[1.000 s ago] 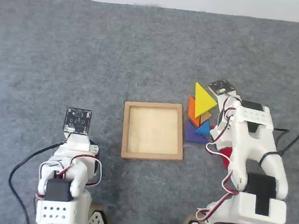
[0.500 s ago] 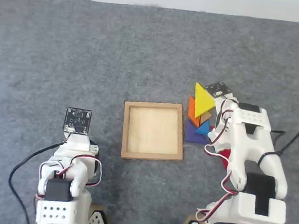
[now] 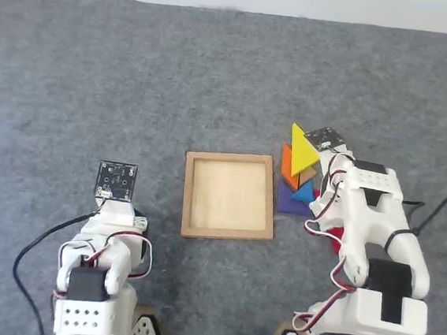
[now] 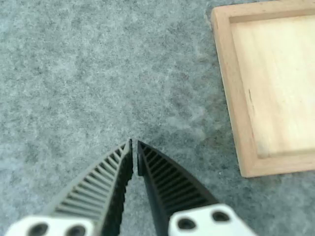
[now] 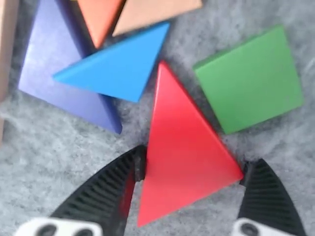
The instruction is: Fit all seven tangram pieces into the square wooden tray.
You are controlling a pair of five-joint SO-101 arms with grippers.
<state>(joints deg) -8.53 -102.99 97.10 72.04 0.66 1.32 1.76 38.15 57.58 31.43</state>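
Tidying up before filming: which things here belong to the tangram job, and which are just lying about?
Job: wooden tray, yellow triangle, orange piece, tan piece, blue triangle, purple triangle, red triangle, green square.
Lying about: grey carpet, black cable.

The right gripper (image 5: 192,166) stands spread over the grey worktop (image 5: 44,162), with the red triangle (image 5: 184,157) between its fingers. Just past the fingertips lie the blue triangle (image 5: 115,69) and green square (image 5: 251,78). Farther ahead are the purple triangle (image 5: 59,78), an orange piece (image 5: 98,17) and a tan piece (image 5: 152,12).
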